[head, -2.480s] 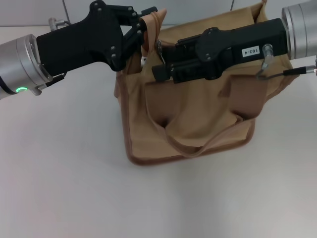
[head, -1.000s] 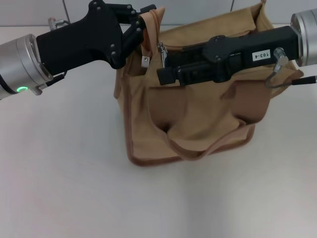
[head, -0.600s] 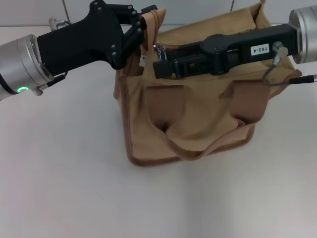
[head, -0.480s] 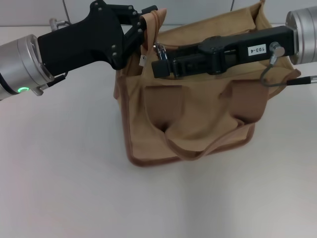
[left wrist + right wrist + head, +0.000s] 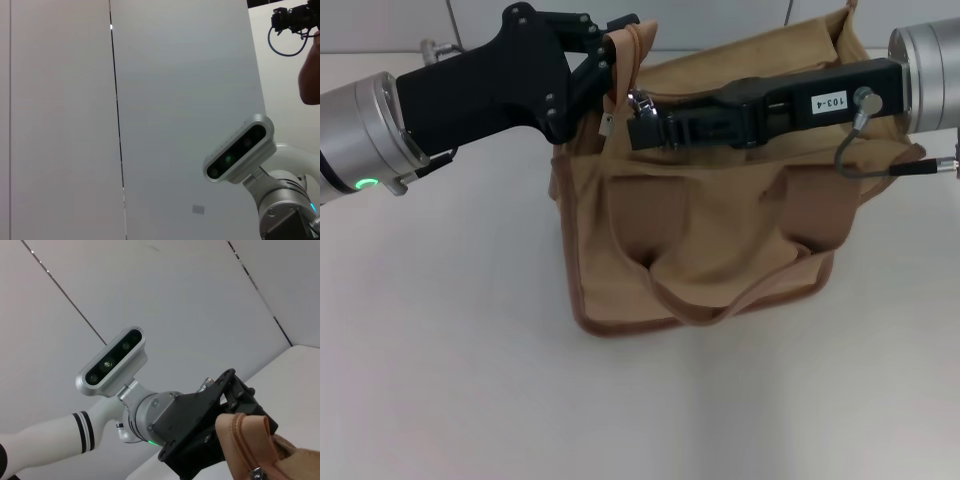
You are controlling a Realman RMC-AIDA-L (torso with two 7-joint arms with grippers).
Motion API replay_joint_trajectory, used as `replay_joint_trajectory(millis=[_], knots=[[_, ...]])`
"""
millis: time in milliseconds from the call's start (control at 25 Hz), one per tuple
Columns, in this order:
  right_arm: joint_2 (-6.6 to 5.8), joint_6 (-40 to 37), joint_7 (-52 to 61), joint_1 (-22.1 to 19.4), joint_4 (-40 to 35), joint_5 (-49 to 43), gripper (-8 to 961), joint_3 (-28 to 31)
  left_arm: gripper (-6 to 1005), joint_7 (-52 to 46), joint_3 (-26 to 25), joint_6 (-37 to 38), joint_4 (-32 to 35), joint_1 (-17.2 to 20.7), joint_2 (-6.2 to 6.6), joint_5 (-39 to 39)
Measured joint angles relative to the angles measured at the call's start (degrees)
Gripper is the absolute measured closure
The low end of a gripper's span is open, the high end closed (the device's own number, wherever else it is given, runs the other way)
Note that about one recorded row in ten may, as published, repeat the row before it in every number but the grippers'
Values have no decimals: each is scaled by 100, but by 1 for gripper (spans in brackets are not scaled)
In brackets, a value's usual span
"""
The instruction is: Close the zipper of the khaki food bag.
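Zipper [image 5: 642,103] at bag [image 5: 720,240] corner

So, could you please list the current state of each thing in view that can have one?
Boxy tan canvas food bag: upright on the table, top still gaping.
Khaki zipper with silver metal pull tab: not closed; tab at the bag's left end.
Left end effector: shut on the bag's top left corner fabric.
Right end effector: at the pull tab; grip not discernible.
Front fabric loop handle: hanging slack down the front.
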Motion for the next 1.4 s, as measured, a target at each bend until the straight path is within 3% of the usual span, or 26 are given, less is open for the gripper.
replay_joint_trajectory(millis=[480,1080,1400], knots=[[-54,61,273,-53,-264,-120,862,-8,979,5,-30,75,-6,62,-3,-1],[-6,48,971,-68,-1250,-910,892,-30,979,8,-59,122,-6,90,2,-8],[-6,78,978,-5,-1274,-878,893,-12,979,8,-64,139,-5,107,6,-29]])
